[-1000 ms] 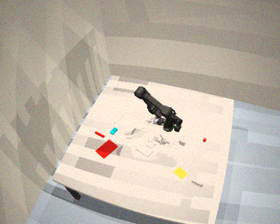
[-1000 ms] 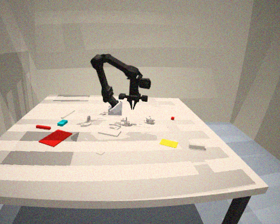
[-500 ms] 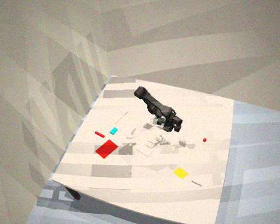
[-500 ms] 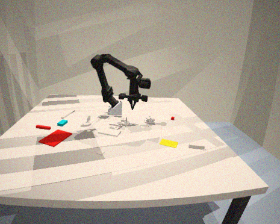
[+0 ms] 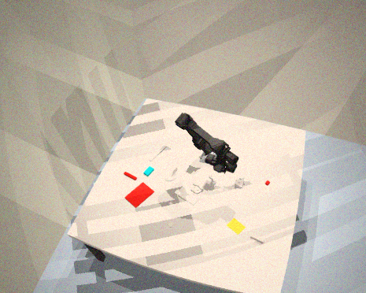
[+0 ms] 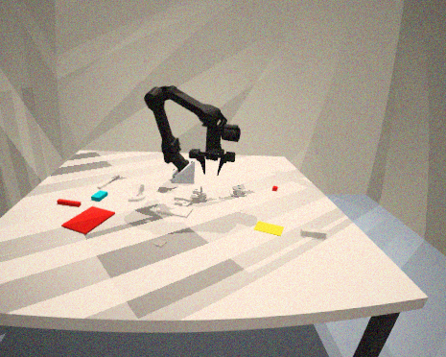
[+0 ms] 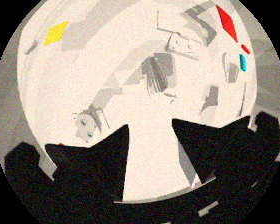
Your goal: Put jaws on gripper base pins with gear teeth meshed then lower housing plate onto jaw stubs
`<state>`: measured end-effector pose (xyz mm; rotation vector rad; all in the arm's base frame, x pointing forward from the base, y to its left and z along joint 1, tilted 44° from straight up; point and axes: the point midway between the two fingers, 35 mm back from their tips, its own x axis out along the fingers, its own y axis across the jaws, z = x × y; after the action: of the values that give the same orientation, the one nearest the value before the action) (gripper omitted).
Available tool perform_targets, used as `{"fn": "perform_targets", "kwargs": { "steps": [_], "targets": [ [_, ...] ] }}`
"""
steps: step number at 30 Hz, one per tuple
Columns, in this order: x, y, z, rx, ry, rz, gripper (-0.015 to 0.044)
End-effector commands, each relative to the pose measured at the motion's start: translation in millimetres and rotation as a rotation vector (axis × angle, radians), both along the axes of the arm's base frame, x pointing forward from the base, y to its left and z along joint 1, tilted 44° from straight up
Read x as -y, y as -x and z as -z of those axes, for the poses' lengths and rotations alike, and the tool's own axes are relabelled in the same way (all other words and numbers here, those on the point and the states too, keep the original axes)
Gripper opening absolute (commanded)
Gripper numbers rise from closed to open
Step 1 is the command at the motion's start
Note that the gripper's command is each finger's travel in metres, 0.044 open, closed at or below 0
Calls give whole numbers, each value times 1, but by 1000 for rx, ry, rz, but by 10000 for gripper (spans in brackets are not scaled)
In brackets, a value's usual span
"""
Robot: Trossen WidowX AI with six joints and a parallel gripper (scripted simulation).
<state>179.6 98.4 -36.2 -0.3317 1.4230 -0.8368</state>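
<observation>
My gripper (image 6: pixel 211 174) (image 7: pixel 150 125) is open and empty, above the table behind the small white parts. A ribbed white part (image 6: pixel 199 195) (image 7: pixel 157 76) (image 5: pixel 209 183) stands nearest the fingers. Beside it is a low white piece with two round features (image 7: pixel 183 46). Another white part with two dark spots (image 7: pixel 86 126) (image 6: pixel 239 190) (image 5: pixel 239 183) stands apart on the yellow sheet's side. An upright white part (image 6: pixel 137 193) (image 7: pixel 231 68) is toward the cyan block. Which are jaws, base or housing plate, and whether any teeth mesh, I cannot tell.
A flat white plate (image 6: pixel 180 211) lies in front of the parts. Also on the table (image 6: pixel 215 293) are a red sheet (image 6: pixel 88 220) (image 5: pixel 139 194), red bar (image 6: pixel 69 202), cyan block (image 6: pixel 99 196), yellow sheet (image 6: pixel 269 228) (image 7: pixel 56 33), grey bar (image 6: pixel 314 234) and small red cube (image 6: pixel 274 188).
</observation>
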Motion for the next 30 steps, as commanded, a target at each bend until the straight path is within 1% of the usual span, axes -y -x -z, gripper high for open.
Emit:
{"fn": "perform_targets", "kwargs": {
  "steps": [1, 4, 30],
  "targets": [
    [0, 0, 0, 0, 0, 0, 368],
    [0, 0, 0, 0, 0, 0, 440],
    [0, 0, 0, 0, 0, 0, 440]
  ]
}}
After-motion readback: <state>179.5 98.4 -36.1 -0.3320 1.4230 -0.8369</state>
